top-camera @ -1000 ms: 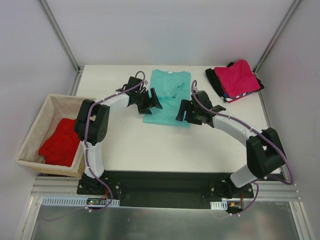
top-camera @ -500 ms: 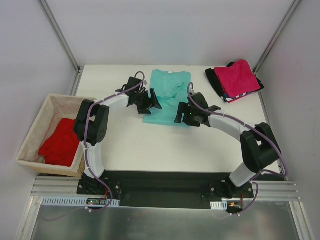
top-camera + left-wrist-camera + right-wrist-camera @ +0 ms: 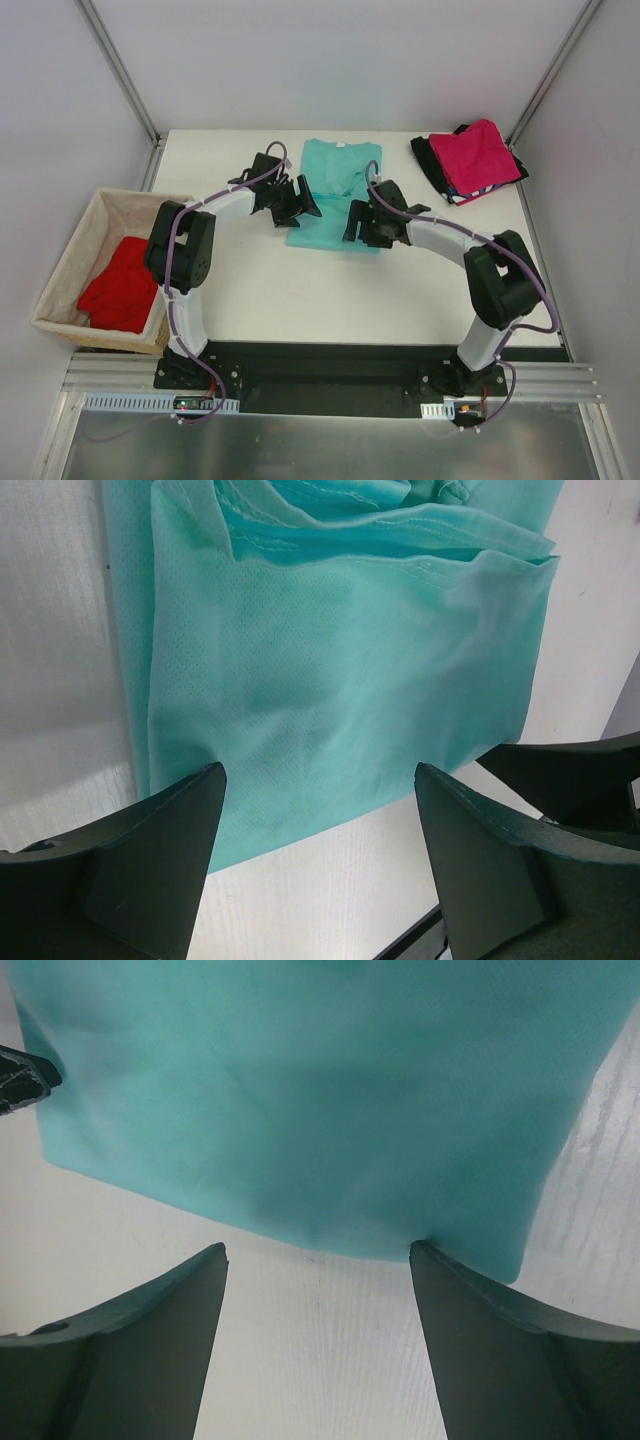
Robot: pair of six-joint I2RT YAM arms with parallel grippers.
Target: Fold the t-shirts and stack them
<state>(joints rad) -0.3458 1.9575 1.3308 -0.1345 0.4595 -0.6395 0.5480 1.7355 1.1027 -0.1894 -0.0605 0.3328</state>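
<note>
A teal-green t-shirt (image 3: pixel 338 172) lies folded lengthwise at the table's middle back, its hem toward me. My left gripper (image 3: pixel 303 200) stands open at the shirt's near-left corner, with the teal hem (image 3: pixel 330 680) just ahead of its fingers (image 3: pixel 170 850). My right gripper (image 3: pixel 356 222) is open at the near-right corner, and the hem (image 3: pixel 320 1090) reaches its right fingertip (image 3: pixel 470 1310). Neither holds cloth. A magenta-pink t-shirt (image 3: pixel 478 155) tops a pile at the back right, over a black one (image 3: pixel 428 160). A striped edge (image 3: pixel 465 196) peeks out below.
A tan wicker basket (image 3: pixel 70 255) stands off the table's left edge with a bright red t-shirt (image 3: pixel 122 285) crumpled inside. Metal frame posts rise at the back corners. White table surface (image 3: pixel 330 290) stretches between the shirt and the arm bases.
My right gripper has slid left and a little farther onto the teal shirt's near-right corner. The left gripper has barely moved. Both stay open.
</note>
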